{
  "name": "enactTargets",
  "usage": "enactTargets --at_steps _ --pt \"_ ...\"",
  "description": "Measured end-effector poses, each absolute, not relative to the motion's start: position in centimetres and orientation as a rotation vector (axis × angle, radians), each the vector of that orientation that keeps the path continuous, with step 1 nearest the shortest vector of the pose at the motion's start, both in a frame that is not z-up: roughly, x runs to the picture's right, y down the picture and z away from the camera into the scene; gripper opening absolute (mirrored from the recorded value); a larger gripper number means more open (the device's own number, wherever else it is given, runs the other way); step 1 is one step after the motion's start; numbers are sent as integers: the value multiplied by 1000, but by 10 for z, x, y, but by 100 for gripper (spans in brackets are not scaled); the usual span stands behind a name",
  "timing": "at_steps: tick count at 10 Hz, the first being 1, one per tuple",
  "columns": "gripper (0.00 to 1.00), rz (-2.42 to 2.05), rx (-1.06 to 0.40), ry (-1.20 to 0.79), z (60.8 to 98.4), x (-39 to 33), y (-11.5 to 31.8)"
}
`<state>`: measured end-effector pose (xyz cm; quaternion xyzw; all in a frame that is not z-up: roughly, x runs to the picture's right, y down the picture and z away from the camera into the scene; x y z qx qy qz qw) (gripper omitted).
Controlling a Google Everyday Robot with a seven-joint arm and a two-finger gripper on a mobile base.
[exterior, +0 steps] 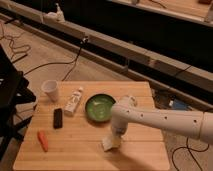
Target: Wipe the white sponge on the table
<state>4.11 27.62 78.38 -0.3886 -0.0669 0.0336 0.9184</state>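
Off-white item: the white sponge (111,142), right-front area of the table (75,150), directly under the gripper (114,137), which is clamped shut on it from above. Open planks extend leftward for wiping; green bowl (99,107) sits just behind.

The table (75,145) is pale wood with visible plank seams and a matt, smooth finish, and the white sponge (112,142) pressed on it under the closed gripper (115,136) looks soft and dull. The arm (160,119) has a smooth white plastic-looking shell with a slight sheen, while the green bowl (100,107) looks glossy. The white cup (50,90) and the white tube (74,100) look like smooth plastic or paper, the black block (58,118) is matt, and the orange carrot-shaped piece (43,140) has an even, dull surface.
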Motion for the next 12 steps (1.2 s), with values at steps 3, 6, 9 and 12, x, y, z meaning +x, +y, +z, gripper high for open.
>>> enactTargets --at_steps 3,6,9,12 --pt "0 46 -829 -186 757 16 304" --pt "0 118 -854 -120 731 43 329" --pt "0 203 -846 16 720 104 329" --pt "0 241 -826 73 735 139 305"
